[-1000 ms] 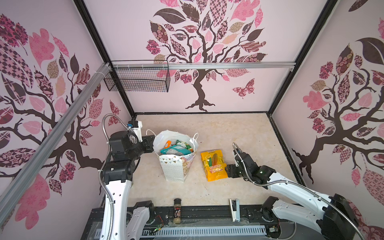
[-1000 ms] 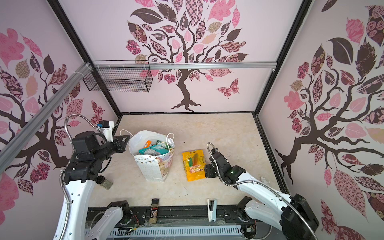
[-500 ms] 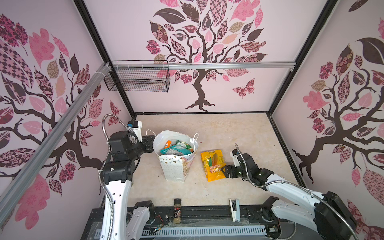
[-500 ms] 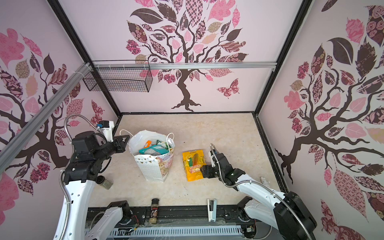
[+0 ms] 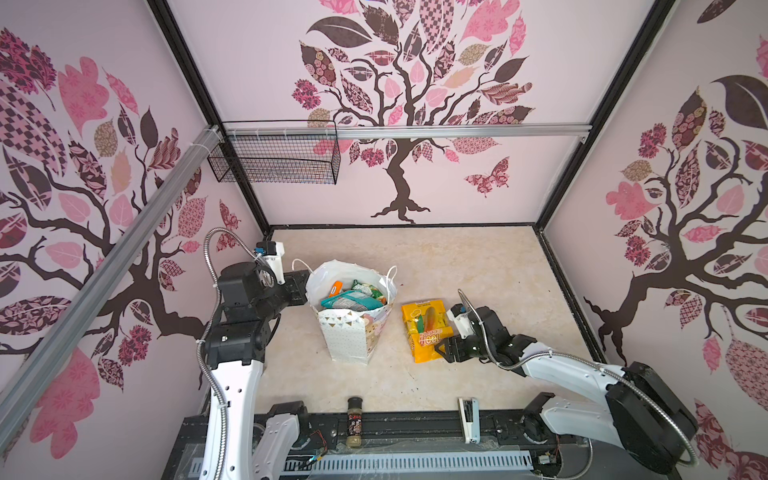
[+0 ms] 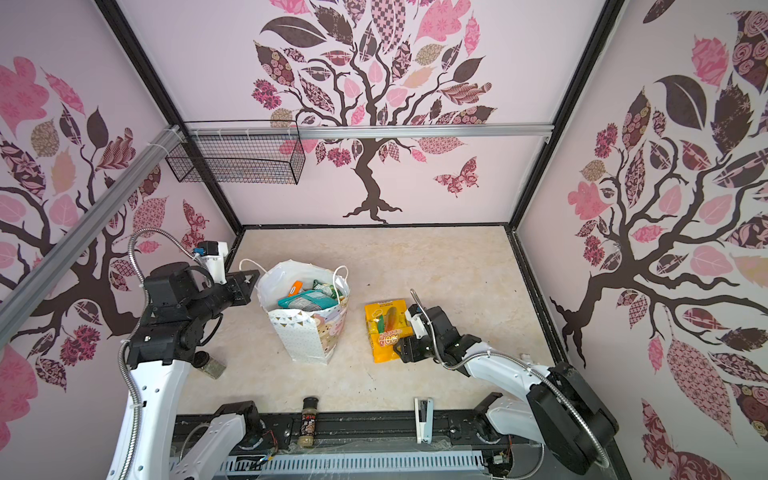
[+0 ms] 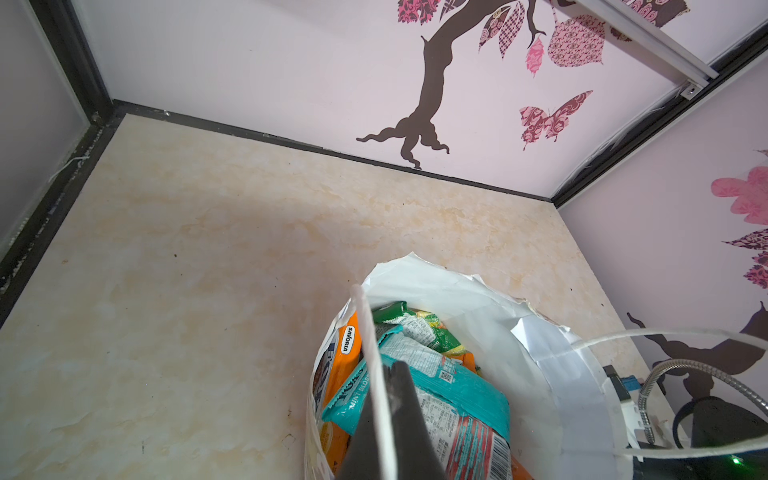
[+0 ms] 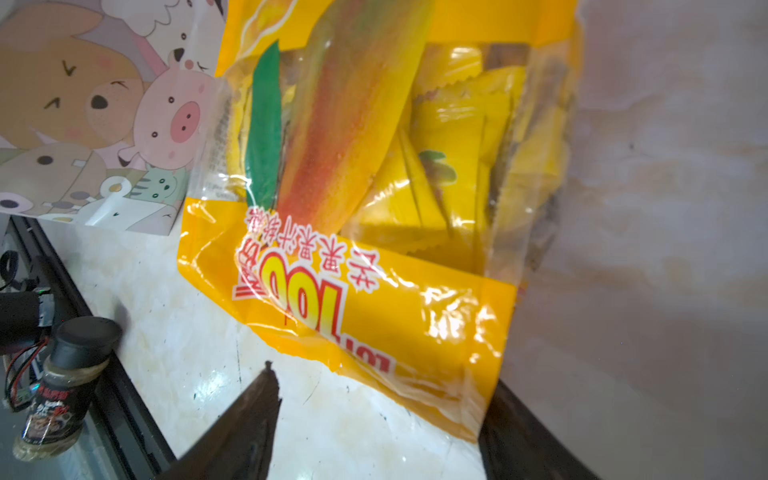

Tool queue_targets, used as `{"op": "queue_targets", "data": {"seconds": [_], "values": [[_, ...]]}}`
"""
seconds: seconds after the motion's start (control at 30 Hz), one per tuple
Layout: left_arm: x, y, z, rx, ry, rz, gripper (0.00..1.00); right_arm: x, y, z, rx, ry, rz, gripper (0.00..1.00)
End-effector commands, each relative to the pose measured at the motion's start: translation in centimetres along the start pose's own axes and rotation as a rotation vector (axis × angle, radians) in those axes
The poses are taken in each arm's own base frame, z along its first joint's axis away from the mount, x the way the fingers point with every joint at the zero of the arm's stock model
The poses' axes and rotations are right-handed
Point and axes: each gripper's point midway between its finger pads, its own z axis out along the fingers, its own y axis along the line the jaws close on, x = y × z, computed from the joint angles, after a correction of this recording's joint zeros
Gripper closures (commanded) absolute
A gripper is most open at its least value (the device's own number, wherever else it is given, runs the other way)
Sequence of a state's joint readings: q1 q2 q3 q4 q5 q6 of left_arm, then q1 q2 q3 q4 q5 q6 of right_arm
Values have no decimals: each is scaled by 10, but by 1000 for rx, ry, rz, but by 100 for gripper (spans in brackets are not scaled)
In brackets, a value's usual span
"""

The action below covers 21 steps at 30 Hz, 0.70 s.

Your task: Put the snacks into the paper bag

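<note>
A jar (image 5: 354, 422) and a stapler (image 5: 468, 419) sit at the worktop's (image 5: 478, 266) near edge. Further in, right of centre, a yellow packet (image 5: 426, 328) lies flat. The right tool (image 5: 445, 349) sits low at its near end, released, jaws spread either side of that end. Left of centre the bag (image 5: 347, 340) stands upright, holding several packets (image 5: 353, 297). The left tool (image 5: 302, 286) is clenched on the cord handle (image 7: 374, 374) at the bag's left rim.

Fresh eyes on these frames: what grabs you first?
The bright yellow packet lying on the table right of the paper bag, with the right hand open at its near end. Next, the bag itself, already stuffed with colourful packets, the left hand shut at its rim.
</note>
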State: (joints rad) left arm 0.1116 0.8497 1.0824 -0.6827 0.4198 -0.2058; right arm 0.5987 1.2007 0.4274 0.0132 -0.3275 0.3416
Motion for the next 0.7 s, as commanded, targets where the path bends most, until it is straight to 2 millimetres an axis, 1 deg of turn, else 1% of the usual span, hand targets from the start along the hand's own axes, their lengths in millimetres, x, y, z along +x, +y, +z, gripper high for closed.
{"op": "queue_targets", "data": {"seconds": [0.0, 0.17, 0.33, 0.4, 0.57, 0.67], "values": [[0, 2, 1, -4, -17, 11, 99, -7, 25, -1, -134, 9, -25, 32], [0, 3, 2, -4, -15, 9, 98, 6, 34, -1, -175, 39, -13, 39], [-1, 3, 2, -4, -16, 7, 98, 7, 51, -3, -190, 26, -76, 41], [-1, 3, 1, -4, -18, 9, 98, 6, 51, -3, -178, 18, -87, 44], [0, 3, 1, -4, -16, 10, 98, 8, 50, 7, -183, 31, -66, 51], [0, 3, 2, -4, -14, 9, 98, 6, 51, 13, -201, 26, -36, 58]]}}
